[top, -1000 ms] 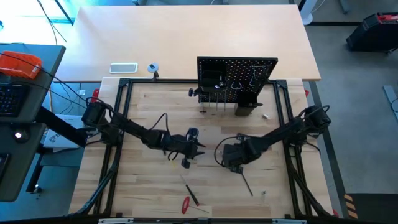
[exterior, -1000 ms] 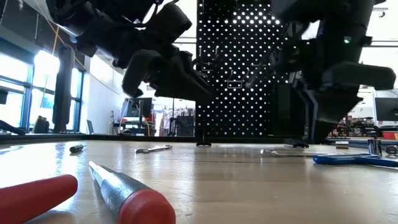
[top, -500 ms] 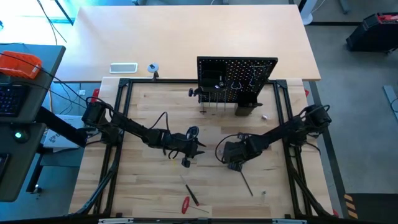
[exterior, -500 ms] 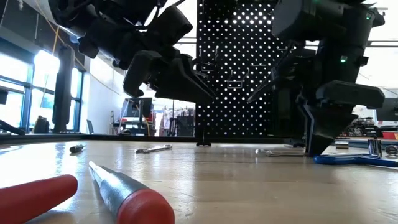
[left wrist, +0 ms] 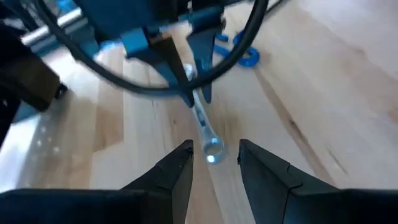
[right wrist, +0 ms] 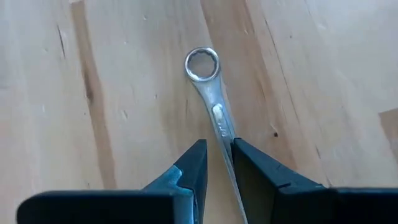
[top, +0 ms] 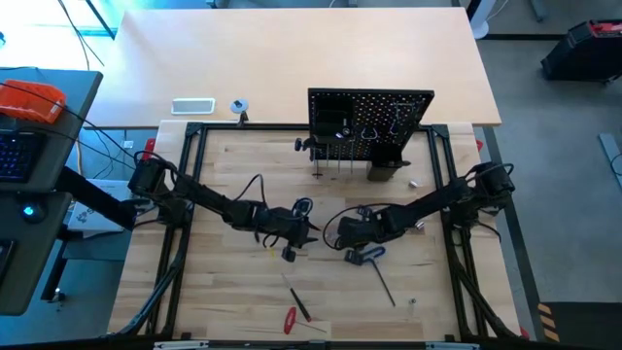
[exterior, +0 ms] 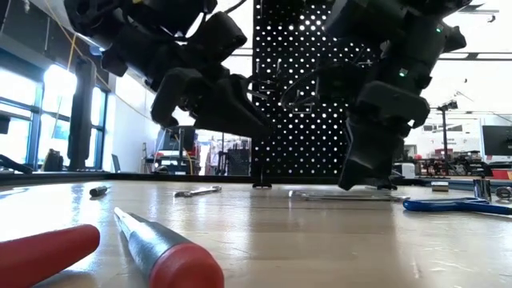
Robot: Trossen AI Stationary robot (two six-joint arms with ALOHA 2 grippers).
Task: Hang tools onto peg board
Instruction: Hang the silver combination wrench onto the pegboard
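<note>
Right gripper (right wrist: 216, 163) clamped on a wrench (right wrist: 211, 99) shaft mid-table, left gripper (left wrist: 214, 163) fingers apart facing its ring end, peg board (top: 369, 124) behind

1. The peg board (top: 370, 124) stands upright at the middle of the table's (top: 224, 165) far edge.
2. The wrench (right wrist: 212, 102) lies flat near the table's centre, between the two grippers.
3. The left gripper (top: 309, 231) is just left of centre; the right gripper (top: 330, 233) is just right of it, closed on the wrench's shaft.
4. A hex key (top: 364, 255) lies just right of centre, nearer the front edge.
5. A screwdriver and a red-handled hex key lie by the front edge, left of the middle.
</note>
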